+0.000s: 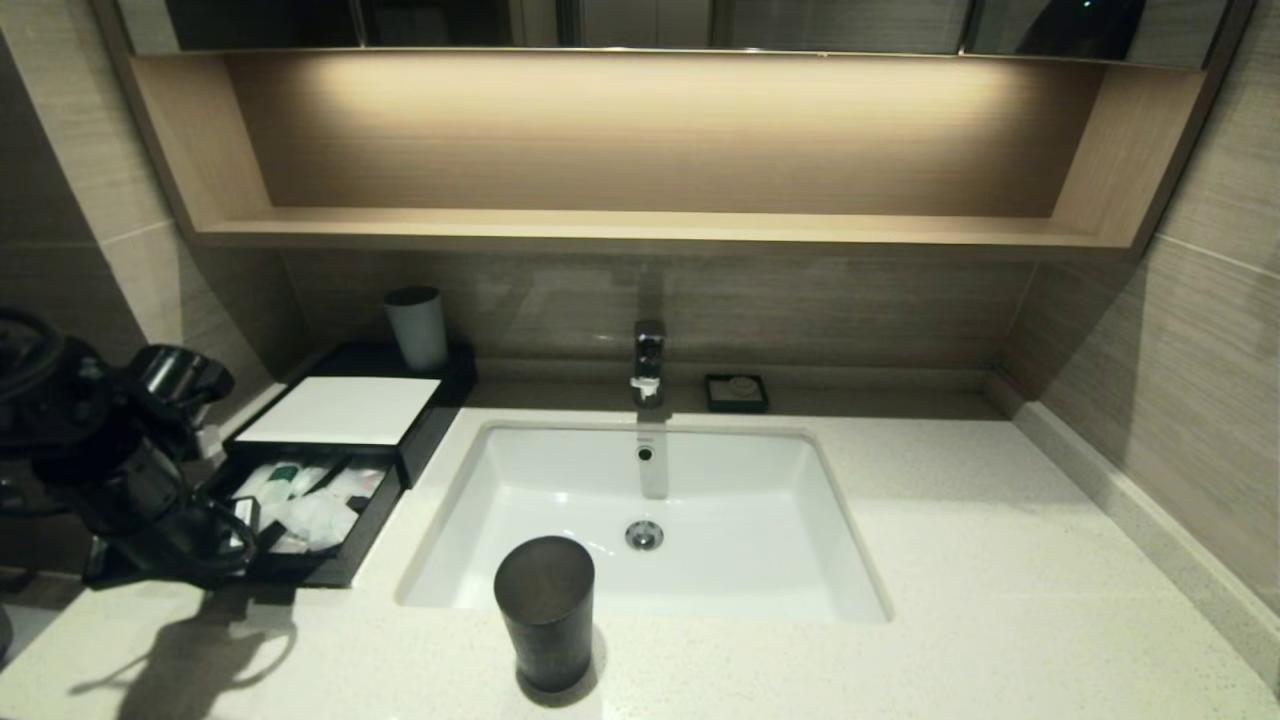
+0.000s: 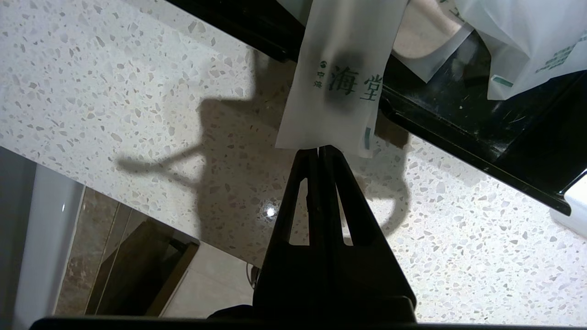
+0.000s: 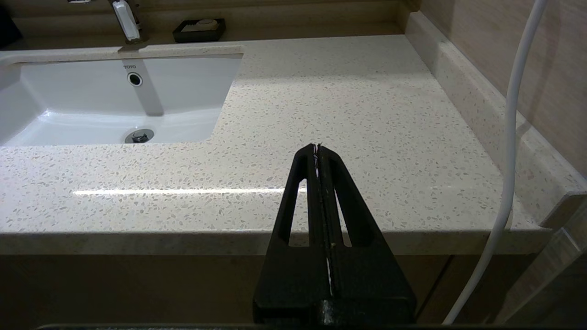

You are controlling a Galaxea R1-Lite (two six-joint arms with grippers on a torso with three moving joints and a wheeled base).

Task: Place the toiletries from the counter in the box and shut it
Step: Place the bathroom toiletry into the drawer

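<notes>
Item: left end effector [image 2: 319,147], fingers pressed together, pinching the lower edge of one packet [image 2: 337,78] of the toiletries; the translucent wrapper with green printing hangs across the front rim of the drawer [image 2: 463,120].
Location of packet: partly over the open drawer of the box [image 1: 345,410], its gripped end out over the tabletop [image 2: 114,91]; whether it touches the rim cannot be told.
Other toiletries: several white packets [image 1: 318,515] already lying inside the drawer.
Box: at the tabletop's left rear, white top panel, drawer pulled out toward the robot.
Step in hand (judged): carrying the gripped packet fully over the drawer before release.
Handling advice: lift the gripped end clear of the rim and advance until the whole packet is above the drawer floor, then let go; a limp wrapper may drape over the edge and jam the drawer on closing.
Left arm pose: low at the tabletop's left front corner, wrist angled toward the drawer front.
Right end effector [image 3: 318,146]: fingers together, empty, parked in front of the tabletop's right edge.
Nearby: dark cup [image 1: 545,610] at the basin's [image 1: 700,590] front, well apart from the drawer.
</notes>
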